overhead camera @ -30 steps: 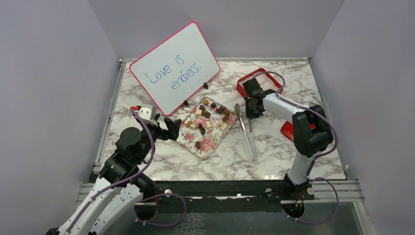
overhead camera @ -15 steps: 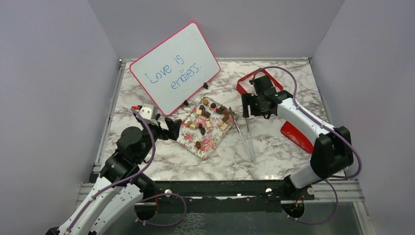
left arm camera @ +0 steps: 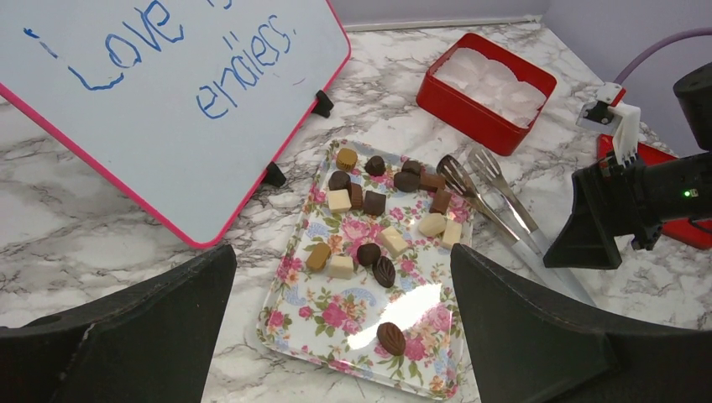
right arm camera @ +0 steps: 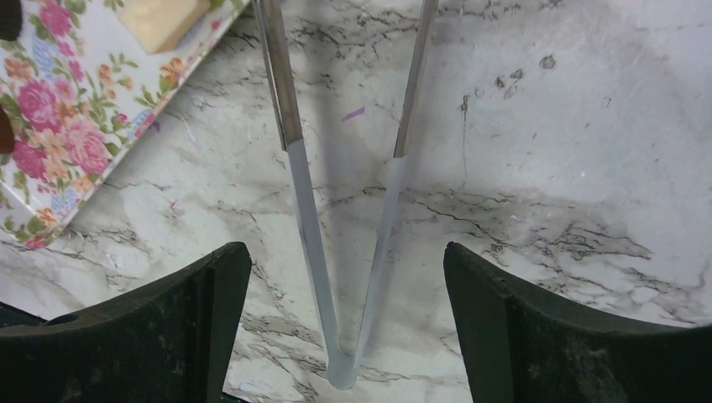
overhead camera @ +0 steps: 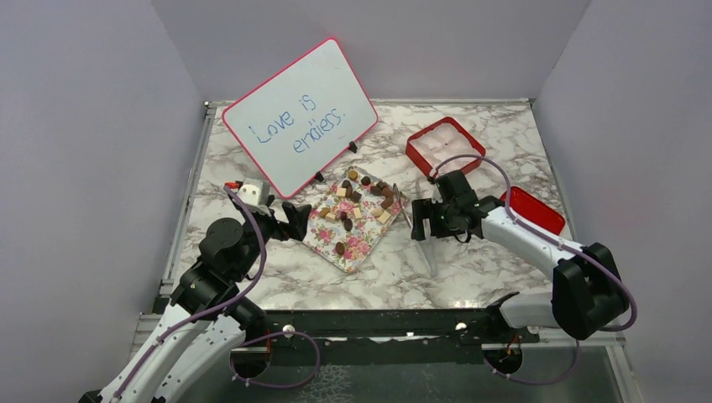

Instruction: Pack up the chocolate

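Note:
The chocolate [overhead camera: 357, 201] [left arm camera: 374, 202] lies as several dark, brown and cream pieces on a floral tray [overhead camera: 363, 239] [left arm camera: 336, 319]. A red box [overhead camera: 417, 156] [left arm camera: 470, 122] with a white liner stands at the back right. My left gripper [overhead camera: 295, 220] [left arm camera: 342, 256] is open at the tray's left edge and holds nothing. My right gripper [overhead camera: 422, 221] [right arm camera: 344, 252] is open just above the handle end of the metal tongs [overhead camera: 430, 256] [right arm camera: 302, 193], which lie on the table to the right of the tray. The tong arms pass between its fingers without touching them.
A pink-framed whiteboard [overhead camera: 298, 117] [left arm camera: 151, 101] leans at the back left behind the tray. A red lid [overhead camera: 537, 210] lies on the marble table behind my right arm. Grey walls close the table on three sides.
My right arm has swung from the red box toward the near side, to over the tongs, and its gripper has opened. The left arm has not moved.

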You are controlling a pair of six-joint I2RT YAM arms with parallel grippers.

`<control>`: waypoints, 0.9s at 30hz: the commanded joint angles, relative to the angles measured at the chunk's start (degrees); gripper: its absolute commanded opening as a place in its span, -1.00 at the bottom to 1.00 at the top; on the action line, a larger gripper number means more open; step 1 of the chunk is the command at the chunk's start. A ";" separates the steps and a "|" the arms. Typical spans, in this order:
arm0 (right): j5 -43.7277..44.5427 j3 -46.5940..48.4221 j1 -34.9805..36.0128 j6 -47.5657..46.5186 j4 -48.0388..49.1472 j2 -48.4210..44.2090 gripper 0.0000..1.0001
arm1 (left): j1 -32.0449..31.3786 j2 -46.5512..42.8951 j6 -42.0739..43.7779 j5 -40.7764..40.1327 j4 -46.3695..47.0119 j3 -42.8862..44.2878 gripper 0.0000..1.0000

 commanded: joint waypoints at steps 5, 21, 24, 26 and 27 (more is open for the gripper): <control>3.07 -3.06 2.05 3.50 7.67 1.28 0.70 | 0.29 1.01 0.49 0.52 0.73 -0.45 0.98; 8.46 -5.11 4.11 5.06 15.04 5.55 0.52 | 0.30 1.52 0.35 -0.01 0.67 -0.56 0.98; 8.28 -5.86 4.07 5.26 16.06 6.52 0.48 | 0.30 1.68 0.22 0.24 0.68 -0.54 0.98; 8.14 -5.62 4.12 5.49 16.00 7.80 0.45 | 0.29 1.68 0.29 0.26 0.60 -0.51 0.98; 8.11 -5.28 4.13 5.41 15.89 8.47 0.43 | 0.25 1.64 0.33 0.19 0.61 -0.54 0.98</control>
